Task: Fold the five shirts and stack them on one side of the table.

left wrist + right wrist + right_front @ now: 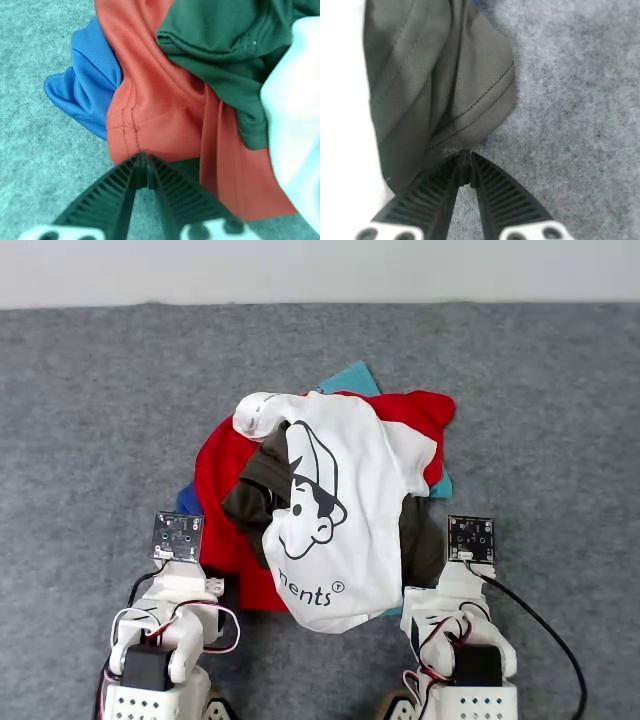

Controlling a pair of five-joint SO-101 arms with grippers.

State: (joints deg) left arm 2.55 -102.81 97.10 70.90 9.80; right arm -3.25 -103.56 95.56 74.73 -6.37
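Located shirt pile (320, 490) at centre of table (90, 410), with 12 o'clock taken as the side far from the arms. Recorded white shirt (345, 520) uppermost and unfolded, running from a rolled sleeve at 11 o'clock to a hem at 6 o'clock and ending between the two arm bases. Recorded dark green shirt (255, 495) beneath it, crumpled, exposed at 9 o'clock and again at 4 o'clock. Recorded red shirt (220, 475) lower still, spread out to 9 o'clock and 1 o'clock, with a near hem at 7 o'clock. Noted teal shirt (350, 378) as one corner at 12 o'clock and a sliver at 3 o'clock. Noted blue shirt (188, 500) as a small fold at 8 o'clock, touching the red edge.

Found left gripper (146, 162) with fingers pressed together, tips at the stitched red hem, no cloth seen between them. Found right gripper (465, 159) likewise closed, tips touching the dark green hem edge; could not confirm any cloth pinched.

Found left arm (170, 610) at 7 o'clock and right arm (462, 630) at 5 o'clock of the pile, both just beside its near edge.

Saw broad bare grey surface at 9, 12 and 3 o'clock. Saw least room at 6 o'clock, taken up by both arms.
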